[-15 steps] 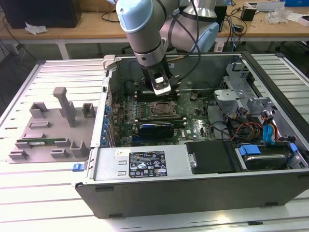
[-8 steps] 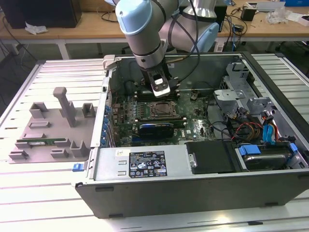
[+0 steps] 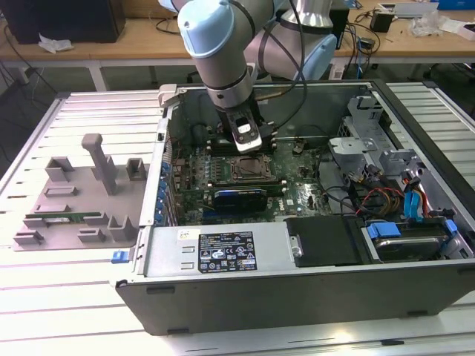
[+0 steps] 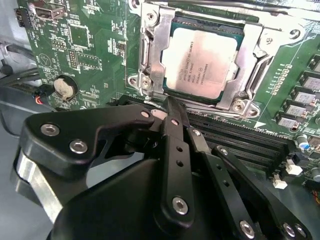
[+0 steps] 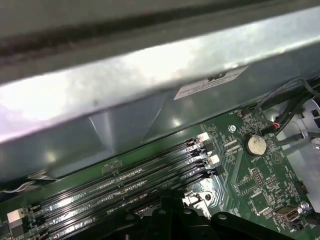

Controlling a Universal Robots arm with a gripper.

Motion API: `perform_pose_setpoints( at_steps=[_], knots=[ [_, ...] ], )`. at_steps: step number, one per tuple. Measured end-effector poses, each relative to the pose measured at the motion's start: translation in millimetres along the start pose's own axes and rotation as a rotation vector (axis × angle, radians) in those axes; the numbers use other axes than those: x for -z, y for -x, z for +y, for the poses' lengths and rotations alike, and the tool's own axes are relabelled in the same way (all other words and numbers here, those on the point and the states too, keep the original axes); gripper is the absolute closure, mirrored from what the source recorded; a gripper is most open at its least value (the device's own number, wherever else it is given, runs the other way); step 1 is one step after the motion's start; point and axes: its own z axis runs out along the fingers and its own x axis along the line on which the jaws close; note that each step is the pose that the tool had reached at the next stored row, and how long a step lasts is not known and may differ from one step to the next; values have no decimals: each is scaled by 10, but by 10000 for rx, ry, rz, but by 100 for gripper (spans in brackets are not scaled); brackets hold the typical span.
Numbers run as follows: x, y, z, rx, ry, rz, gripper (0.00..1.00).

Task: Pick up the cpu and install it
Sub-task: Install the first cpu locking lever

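Off to the exterior view's left a grey fixture tray (image 3: pixel 74 200) lies on the slatted table (image 3: pixel 44 297), with a long green memory stick (image 3: pixel 63 219) resting in one of its slots; the other recesses look bare from here. Moving across, the open computer case (image 3: pixel 297 282) holds the green motherboard (image 3: pixel 297 189), and the arm reaches down into it from above. The gripper (image 4: pixel 172 107) hangs just over the rows of black memory slots (image 4: pixel 240 140), its two slim fingers pressed together with nothing between them. The cpu (image 4: pixel 199 59) sits flat inside its socket frame (image 4: pixel 150 65), just beyond the fingertips and apart from them, metal lid up. I'd judge it light, stiff and slick on top, with a delicate underside, so the thin opposite edges are the only sensible hold. Further right, drive cages (image 3: pixel 364 126) and a bundle of coloured cables (image 3: pixel 386 200) fill the case's far end
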Motion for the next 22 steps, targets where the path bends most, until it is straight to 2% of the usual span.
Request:
perform_pose_setpoints(
  at_steps=[9, 22],
  knots=[
    [81, 16, 24, -1, 3, -1, 89],
    [81, -7, 51, -3, 7, 0, 89]
  ],
)
